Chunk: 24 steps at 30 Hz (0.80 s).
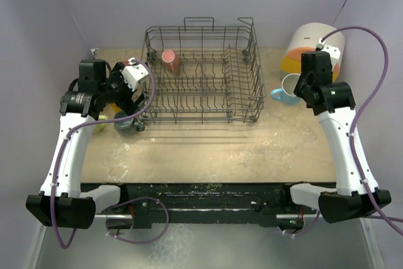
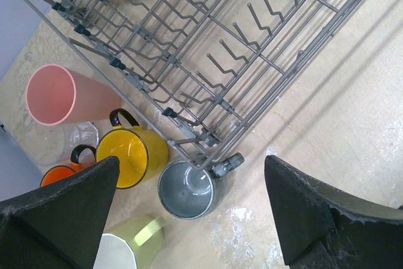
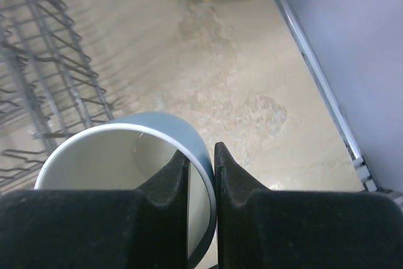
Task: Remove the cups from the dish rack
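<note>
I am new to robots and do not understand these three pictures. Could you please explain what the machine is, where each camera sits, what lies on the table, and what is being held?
You see two white robot arms fixed at the near edge of a table. One picture comes from a camera above and behind them. The other two come from a camera on each wrist, so the black shapes at the bottom are that arm's own fingers.

In the middle stands a wire dish rack with one salmon cup in it. Beside its left end are a pink tumbler, a yellow mug, an orange mug, a grey mug and a pale green mug. The left pincer is open above them and holds nothing.

The right pincer is shut on the rim of a light blue mug, near a round white and orange box.
</note>
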Motion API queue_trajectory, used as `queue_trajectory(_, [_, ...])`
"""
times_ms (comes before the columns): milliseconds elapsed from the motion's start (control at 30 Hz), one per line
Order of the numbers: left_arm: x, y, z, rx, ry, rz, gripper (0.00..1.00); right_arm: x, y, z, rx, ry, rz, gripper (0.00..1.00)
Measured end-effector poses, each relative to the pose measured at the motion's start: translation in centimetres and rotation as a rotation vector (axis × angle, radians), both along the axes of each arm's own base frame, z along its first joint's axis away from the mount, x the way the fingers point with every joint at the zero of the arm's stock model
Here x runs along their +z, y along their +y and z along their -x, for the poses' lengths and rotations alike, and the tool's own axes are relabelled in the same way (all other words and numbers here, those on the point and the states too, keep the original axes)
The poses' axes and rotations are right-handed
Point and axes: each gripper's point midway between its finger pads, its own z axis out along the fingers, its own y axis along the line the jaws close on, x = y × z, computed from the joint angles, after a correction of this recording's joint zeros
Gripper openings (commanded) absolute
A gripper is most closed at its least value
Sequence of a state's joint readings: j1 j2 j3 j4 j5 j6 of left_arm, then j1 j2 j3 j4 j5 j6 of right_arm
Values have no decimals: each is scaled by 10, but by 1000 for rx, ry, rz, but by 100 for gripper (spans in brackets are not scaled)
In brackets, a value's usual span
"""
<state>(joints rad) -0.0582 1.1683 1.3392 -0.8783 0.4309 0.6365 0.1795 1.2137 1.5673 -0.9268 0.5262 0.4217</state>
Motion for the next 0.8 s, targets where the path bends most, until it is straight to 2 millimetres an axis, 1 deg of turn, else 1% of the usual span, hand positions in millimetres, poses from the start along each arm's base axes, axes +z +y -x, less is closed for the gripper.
queue_trajectory(100, [-1, 0, 3, 0, 8, -1, 99, -32, -8, -6, -41, 61, -19, 0])
queue_trajectory(200, [-3, 1, 5, 1, 21, -2, 99, -65, -13, -17, -71, 114, -46, 0])
queue_trajectory(300, [-4, 1, 6, 1, 25, -2, 99, -97, -17, -33, -96, 171, -78, 0])
queue_trajectory(367, [-4, 1, 6, 1, 25, -2, 99, -122, -17, -49, -109, 203, -99, 0])
queue_trajectory(400, [-3, 1, 6, 2, 24, -2, 99, -126, -19, -51, -115, 207, -101, 0])
queue_trajectory(467, [-3, 1, 5, 3, 21, -1, 99, -145, -19, -59, -123, 228, -109, 0])
queue_trajectory(500, [-2, 1, 4, 7, 18, 3, 99, -151, -19, -61, -126, 237, -111, 0])
queue_trajectory(600, [-2, 0, -6, 17, 9, 15, 99, -173, -18, -71, -140, 261, -119, 0])
queue_trajectory(667, [-5, -2, -18, 28, 20, 27, 100, -186, -18, -76, -149, 265, -124, 0])
queue_trajectory(767, [-12, -4, -39, 46, 45, 48, 100, -206, -19, -74, -167, 284, -123, 0])
queue_trajectory(800, [-16, -5, -47, 53, 55, 55, 100, -215, -20, -72, -175, 298, -123, 0])
